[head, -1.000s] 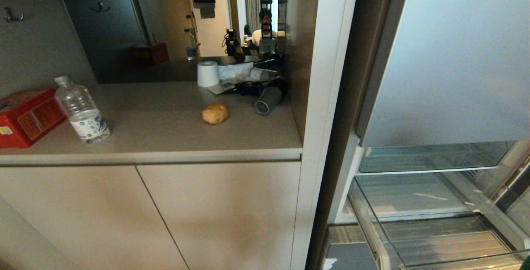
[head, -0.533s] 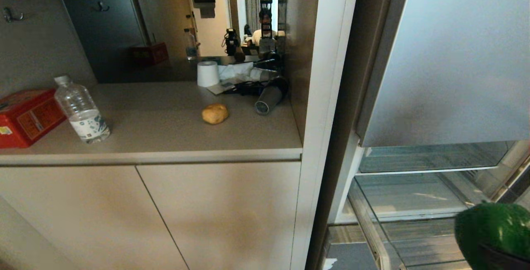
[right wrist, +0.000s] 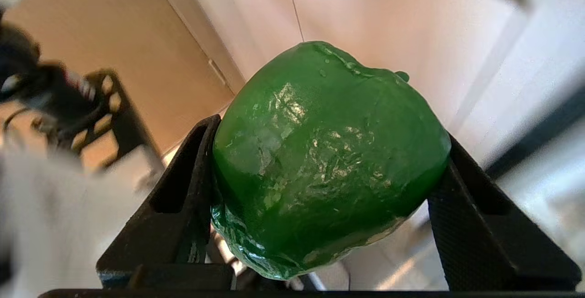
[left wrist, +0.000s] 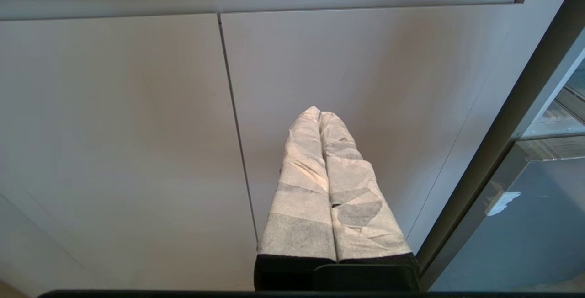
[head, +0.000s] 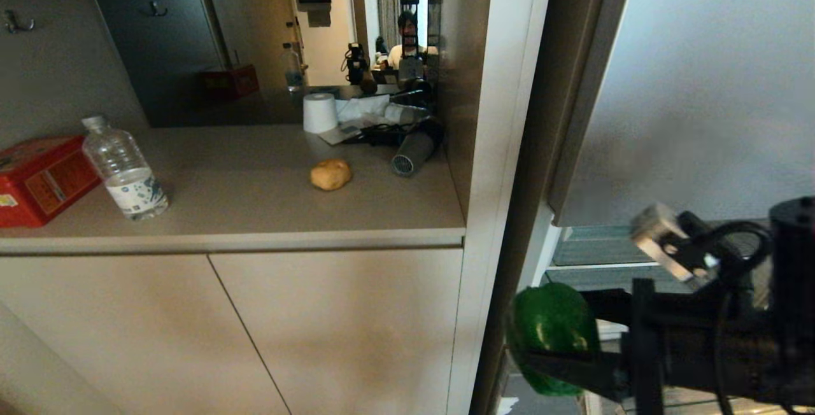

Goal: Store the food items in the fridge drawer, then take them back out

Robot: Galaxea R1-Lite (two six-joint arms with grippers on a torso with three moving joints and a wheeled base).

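A glossy green bell pepper (head: 549,323) hangs low in front of the fridge's left edge, with my right gripper (head: 551,338) shut on it. In the right wrist view the pepper (right wrist: 329,151) fills the gap between the black fingers (right wrist: 187,183). The golden-brown lump (head: 330,174) lies on the counter (head: 255,237), apart from both arms. The fridge drawer's blue-grey front (left wrist: 539,238) with white tape stands out from the fridge; my right arm hides most of the drawer in the head view. My left gripper (left wrist: 319,113) is shut and empty, parked facing the cabinet doors.
A water bottle (head: 126,170) and red tin (head: 38,176) stand at the counter's left. A paper roll (head: 319,112) and hair dryer (head: 414,147) sit at the back right. A white pillar (head: 503,147) separates counter and fridge. The top fridge door (head: 700,84) hangs above.
My right arm has swung in from the lower right, carrying the pepper up and leftward to the fridge's left edge. The counter things have not moved.
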